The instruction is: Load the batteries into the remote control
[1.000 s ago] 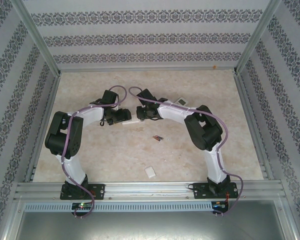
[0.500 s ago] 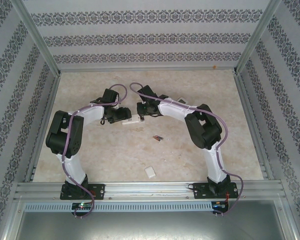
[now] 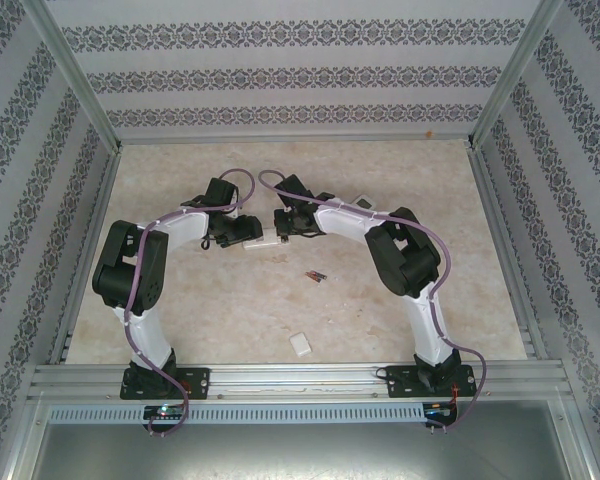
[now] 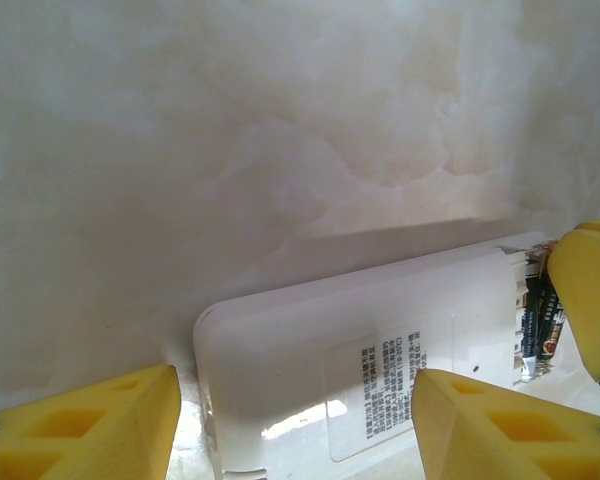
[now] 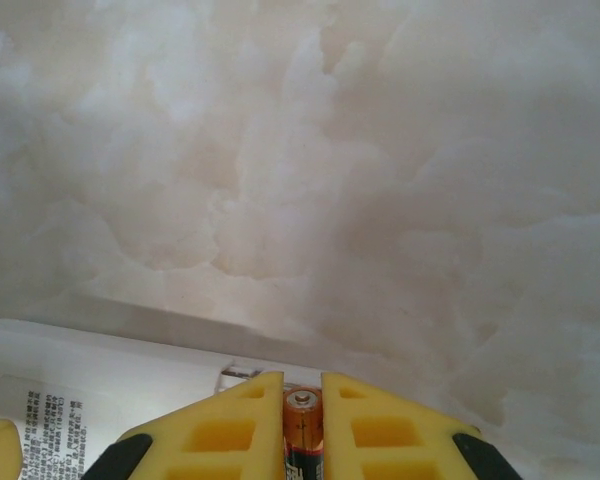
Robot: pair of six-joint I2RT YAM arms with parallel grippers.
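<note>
right gripper (image 5: 302,380) is clamped on one battery (image 5: 302,425). in the right wrist view it's pinched between the two yellow fingers (image 5: 220,430): orange-and-black body, metal cap pointing to 12 o'clock.

remote (image 4: 350,370) lies back-up on the marble-look table (image 3: 430,190), printed label (image 4: 390,390) facing the camera. in the left wrist view the held battery sits at the remote's 3 o'clock end, right against the open bay there. one of the right gripper's yellow fingers is just at its 3 o'clock side. can't tell if it's seated in the slot.

left gripper (image 4: 298,372): left fingers (image 4: 90,425) are spread wide. one is at 7 o'clock by the remote's rounded end, the other overlaps the remote at 5 o'clock. can't tell whether they pinch the remote or just straddle it.

top view: both grippers meet nose to nose, a little toward 12 o'clock from table centre. the remote is between them, left gripper at its 9 o'clock, right gripper at its 2 o'clock.

spare batteries (image 3: 315,276) lie on the table at 5 o'clock of the remote, apart from it; too small to count. a white flat piece (image 3: 300,344) sits at 6 o'clock, near the front rail (image 3: 300,375). another white device (image 3: 363,204) pokes out behind the right arm (image 3: 400,260), at 3 o'clock of the right gripper.
</note>
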